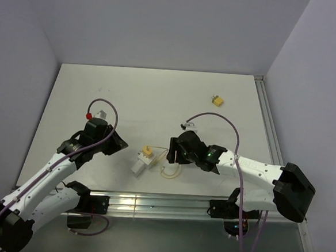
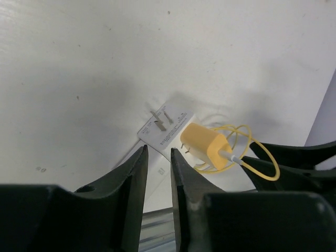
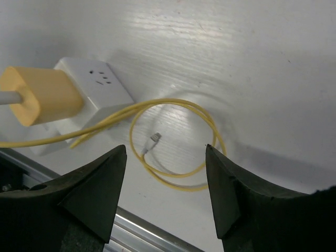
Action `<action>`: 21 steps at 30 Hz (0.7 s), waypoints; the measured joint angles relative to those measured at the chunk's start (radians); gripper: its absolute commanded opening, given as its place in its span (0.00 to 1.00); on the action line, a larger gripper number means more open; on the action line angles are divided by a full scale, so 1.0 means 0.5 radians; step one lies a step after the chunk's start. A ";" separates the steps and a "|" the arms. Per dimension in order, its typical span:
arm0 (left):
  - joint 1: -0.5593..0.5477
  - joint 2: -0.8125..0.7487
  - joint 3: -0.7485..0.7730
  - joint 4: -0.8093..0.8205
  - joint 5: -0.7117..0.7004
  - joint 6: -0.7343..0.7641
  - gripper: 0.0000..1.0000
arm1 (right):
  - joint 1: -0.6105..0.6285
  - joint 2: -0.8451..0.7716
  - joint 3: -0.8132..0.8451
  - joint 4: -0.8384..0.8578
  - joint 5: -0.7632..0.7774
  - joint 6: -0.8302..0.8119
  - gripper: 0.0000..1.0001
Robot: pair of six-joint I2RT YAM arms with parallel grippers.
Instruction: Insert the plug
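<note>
While the plug point(image 1: 217, 100) is lying far beyond the white socket block point(image 1: 138, 166), the left gripper point(image 2: 158, 152) is gaping narrowly and the right gripper point(image 3: 165, 152) widely beside that block, both empty. Going for the yellow cable is likely coming next, probably a reach for the right arm.

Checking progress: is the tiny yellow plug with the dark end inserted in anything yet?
Not inserted. The tiny yellow blocky plastic plug lies alone on the white table near its far right corner, touching nothing else.
</note>
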 measured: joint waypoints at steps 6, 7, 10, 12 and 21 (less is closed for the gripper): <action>0.000 -0.059 0.056 -0.032 -0.023 0.037 0.31 | 0.000 0.001 -0.142 -0.031 0.024 0.104 0.63; 0.000 -0.059 0.056 -0.038 -0.023 0.040 0.30 | 0.000 0.005 -0.158 -0.034 0.027 0.118 0.62; 0.000 -0.059 0.056 -0.046 -0.021 0.050 0.31 | 0.000 0.058 -0.179 -0.026 0.059 0.169 0.59; 0.000 -0.060 0.056 -0.046 -0.021 0.056 0.31 | 0.000 0.120 -0.180 -0.008 0.094 0.195 0.58; 0.000 -0.066 0.056 -0.045 -0.021 0.092 0.32 | 0.000 0.459 -0.038 0.057 0.303 0.235 0.00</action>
